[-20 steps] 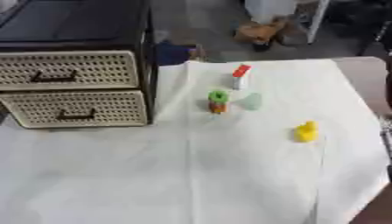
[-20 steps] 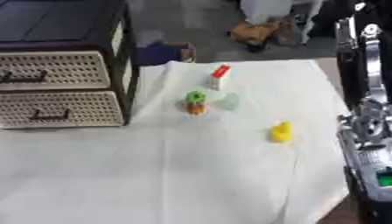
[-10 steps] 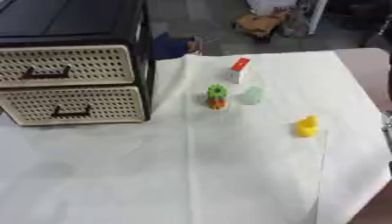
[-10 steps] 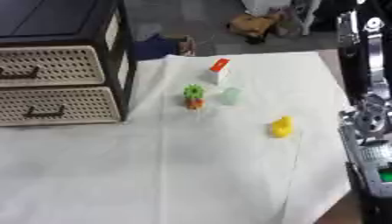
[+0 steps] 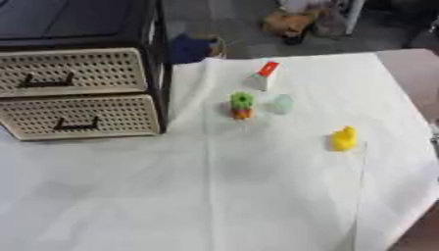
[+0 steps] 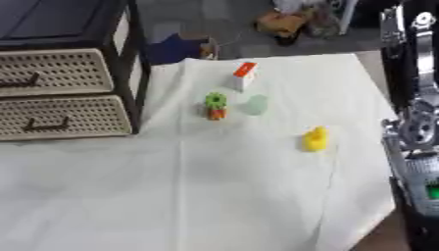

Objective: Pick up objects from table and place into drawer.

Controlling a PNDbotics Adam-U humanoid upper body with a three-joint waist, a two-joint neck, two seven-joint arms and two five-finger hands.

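Nothing placed yet; both drawers (image 5: 73,95) closed at upper left.
I see four items mid-frame on the cloth (image 5: 257,196): duck (image 5: 344,138), green toy (image 5: 242,105), pale cup (image 5: 281,103), red-topped box (image 5: 264,74). No hand visible, only my right arm (image 6: 416,127) at right edge.

A white-clothed table (image 5: 257,196) carries a two-drawer cabinet (image 5: 77,93), yellow duck (image 5: 344,138) and three small toys.

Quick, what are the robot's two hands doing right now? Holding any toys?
Left hand: not in view.
Right hand: not in view; only its black and silver arm shows at the right edge, touching no toys.
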